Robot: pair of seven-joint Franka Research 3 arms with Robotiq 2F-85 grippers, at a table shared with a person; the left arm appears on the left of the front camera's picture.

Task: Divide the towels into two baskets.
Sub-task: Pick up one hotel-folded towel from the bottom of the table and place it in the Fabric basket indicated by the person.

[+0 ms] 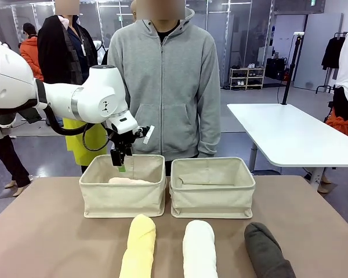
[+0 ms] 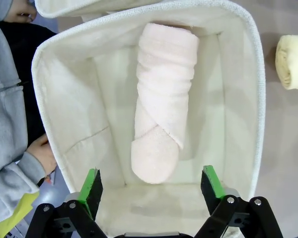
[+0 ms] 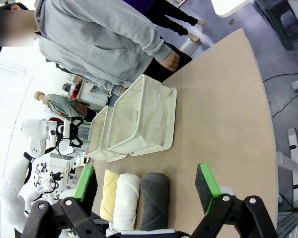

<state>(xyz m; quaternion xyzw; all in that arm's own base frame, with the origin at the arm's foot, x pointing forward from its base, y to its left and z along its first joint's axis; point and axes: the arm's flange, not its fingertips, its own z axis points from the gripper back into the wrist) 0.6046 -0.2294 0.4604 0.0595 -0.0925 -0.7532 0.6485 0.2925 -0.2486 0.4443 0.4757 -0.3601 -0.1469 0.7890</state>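
Left gripper (image 1: 121,161): hangs with its fingers pointing down over the left basket; the jaws are spread wide and nothing sits between the green pads.
Pink towel (image 2: 161,99): lies rolled along the bottom of the left basket, straight below the left gripper. One end falls in the gap between the two pads and is clear of both.
Left basket (image 1: 98,200): directly under the left gripper, with its rim ringing the fingers in the wrist view.
Right basket (image 1: 211,200): just beside the left basket, on the side away from the left gripper; what is inside cannot be told.
Right gripper (image 3: 146,181): jaws spread wide and holding nothing, above the counter and well apart from both baskets.
Yellow towel (image 1: 139,246): on the counter outside the left basket, on the robot's side of the left gripper.
White towel (image 1: 199,246): beside the yellow towel, farther from the left gripper.
Dark grey-brown towel (image 1: 267,249): last in that row, the one nearest the right gripper.
Counter (image 1: 46,231): brown top carrying both baskets and the three loose rolls.
Person (image 1: 168,87): stands beyond the baskets, across from both grippers, with one hand (image 2: 42,153) just outside the left basket's far wall.
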